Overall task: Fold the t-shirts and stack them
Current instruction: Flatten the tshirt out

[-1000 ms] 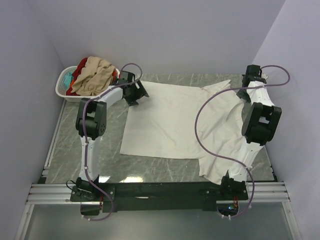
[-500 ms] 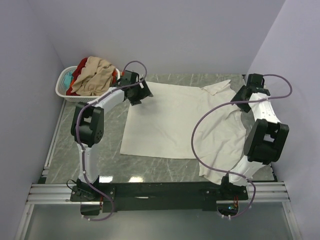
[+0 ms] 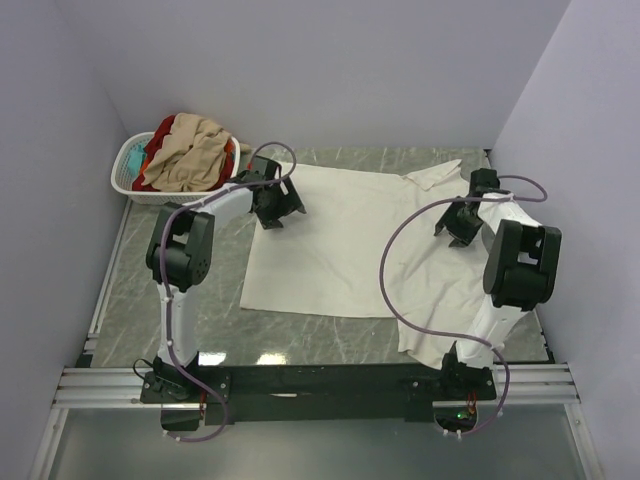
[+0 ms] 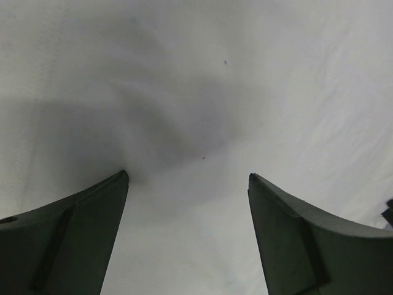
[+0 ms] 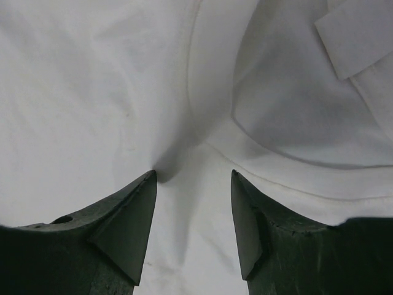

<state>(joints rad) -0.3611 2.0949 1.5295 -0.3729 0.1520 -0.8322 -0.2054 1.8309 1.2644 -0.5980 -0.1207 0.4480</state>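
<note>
Cloth fills both wrist views, but the right one shows the collar seam of the cream-white t-shirt (image 3: 335, 240), and in the top view the right arm and its looping purple cable (image 3: 400, 250) cover part of the shirt's right side. The shirts heaped in the white basket (image 3: 122, 168) at the far left corner are bundled: a tan-beige shirt (image 3: 190, 155) on top, a red shirt (image 3: 162, 133) and a sliver of a teal shirt (image 3: 134, 155) beneath, their shapes hard to make out. The cream-white t-shirt lies flat on the marble table (image 3: 140, 290) with its long axis running left to right, hem to the left and neckline to the right, 1 sleeve toward the far wall and 1 toward the arm bases. The left gripper (image 3: 277, 205) sits at the far left corner of the hem, its 2 fingers spread wide over smooth cloth. The right gripper (image 3: 460, 225) sits by the collar seam, jaws apart, cloth creasing at 1 fingertip. Bare table shows left of the hem and along the near edge; the shirt's right side runs close to the table's right edge.
</note>
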